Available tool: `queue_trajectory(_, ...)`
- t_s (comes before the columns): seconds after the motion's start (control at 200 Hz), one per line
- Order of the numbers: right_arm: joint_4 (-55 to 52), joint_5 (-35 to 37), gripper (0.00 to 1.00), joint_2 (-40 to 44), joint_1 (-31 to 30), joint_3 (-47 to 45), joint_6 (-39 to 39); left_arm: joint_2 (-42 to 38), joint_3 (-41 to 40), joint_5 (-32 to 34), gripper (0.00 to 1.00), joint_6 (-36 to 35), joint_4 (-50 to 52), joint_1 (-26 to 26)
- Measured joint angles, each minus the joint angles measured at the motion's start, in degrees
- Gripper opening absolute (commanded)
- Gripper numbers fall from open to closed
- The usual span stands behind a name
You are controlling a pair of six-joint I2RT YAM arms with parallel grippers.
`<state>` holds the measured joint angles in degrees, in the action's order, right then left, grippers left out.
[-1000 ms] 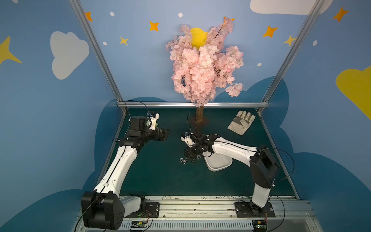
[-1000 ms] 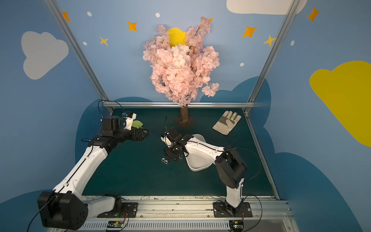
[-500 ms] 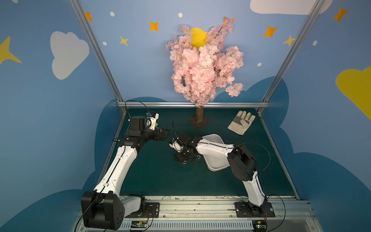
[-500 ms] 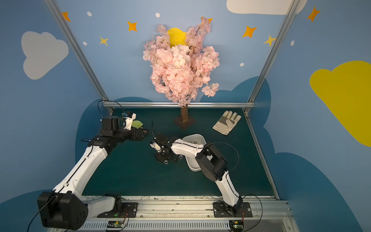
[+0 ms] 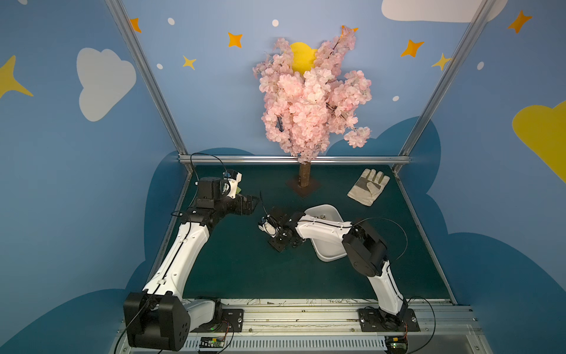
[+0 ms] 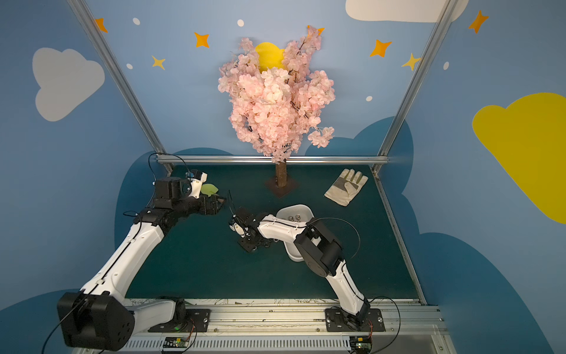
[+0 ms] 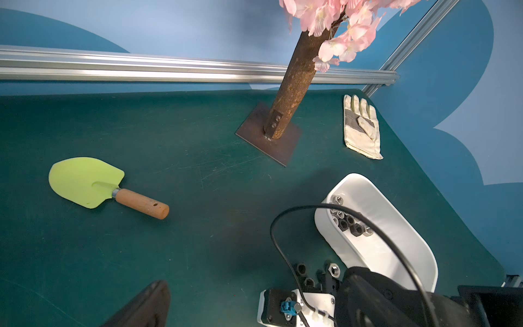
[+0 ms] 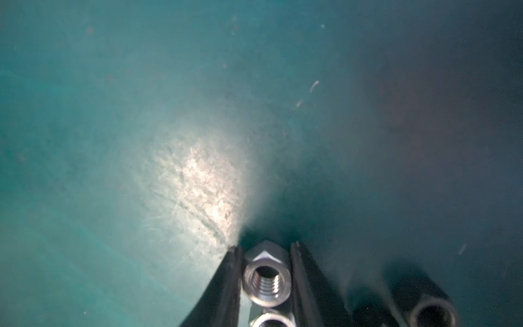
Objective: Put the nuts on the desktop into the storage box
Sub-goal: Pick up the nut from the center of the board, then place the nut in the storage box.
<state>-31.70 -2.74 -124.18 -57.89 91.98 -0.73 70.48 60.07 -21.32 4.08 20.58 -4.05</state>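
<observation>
My right gripper (image 8: 264, 246) is down on the dark teal desktop (image 5: 245, 269), just left of the white storage box (image 5: 324, 211). It is shut on a silver hex nut (image 8: 266, 280), and a second nut (image 8: 271, 321) lies between the fingers behind it. Another nut (image 8: 433, 312) lies loose beside the gripper. In the left wrist view three loose nuts (image 7: 334, 270) show by the right wrist, and several nuts (image 7: 348, 223) lie in the box. My left gripper (image 5: 255, 203) hovers open and empty at the left back.
A pink blossom tree stands on a brown base plate (image 5: 303, 187) at the back middle. A beige glove (image 5: 369, 187) lies back right, and a green trowel (image 7: 85, 182) back left. Aluminium rails (image 5: 294, 159) edge the desktop.
My right arm swung left, away from the box, and came down at the loose nuts, where its jaws closed on a nut. The left arm has not moved.
</observation>
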Motion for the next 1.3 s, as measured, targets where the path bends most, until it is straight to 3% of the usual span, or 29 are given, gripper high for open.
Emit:
queue_trajectory(0.341, -0.31, 3.04, 0.18, 3.5, 0.02, -0.87, -0.66, 0.0, 0.0, 0.0, 1.0, 0.0, 0.0, 0.04)
queue_trajectory(0.546, 0.42, 5.29, 0.19, 19.08, 3.15, -5.81, -3.21, 0.0, 0.0, -0.02, 1.0, 0.0, -0.02, 0.04)
queue_trajectory(0.731, 0.85, 7.91, 0.19, 29.38, 12.68, -11.87, -5.33, 0.0, 0.0, -0.02, 1.0, 0.0, -0.02, 0.04)
queue_trajectory(0.966, -3.69, 8.59, 0.19, 29.29, 22.08, -21.05, -7.23, 0.0, 0.0, -0.04, 1.0, 0.0, -0.02, 0.04)
queue_trajectory(1.302, -6.47, 5.55, 0.19, 20.83, 22.4, -19.8, -8.07, 0.0, 0.0, -0.04, 1.0, 0.0, -0.02, 0.04)
